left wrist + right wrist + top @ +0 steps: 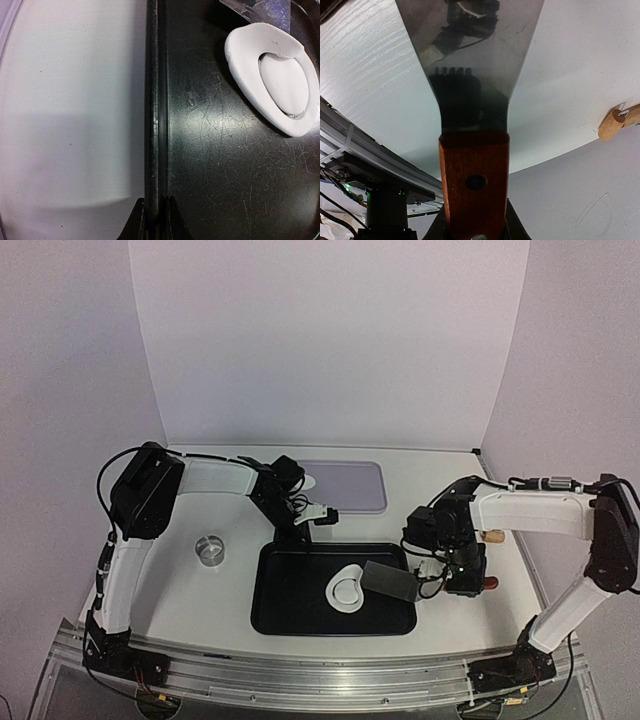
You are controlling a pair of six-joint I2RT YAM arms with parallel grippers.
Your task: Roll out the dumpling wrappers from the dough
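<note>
From above, the left end effector (300, 535) pinches the far edge of the black tray (290, 612). The right end effector (440, 582), farther from the dough, grips a scraper (390, 581); its blade points left, just beside the dough ring (336, 597). Left wrist: a dumpling wrapper (282, 82) lies inside that ring. Right wrist: fingers (514, 227) clamp the wooden handle (475, 170).
</note>
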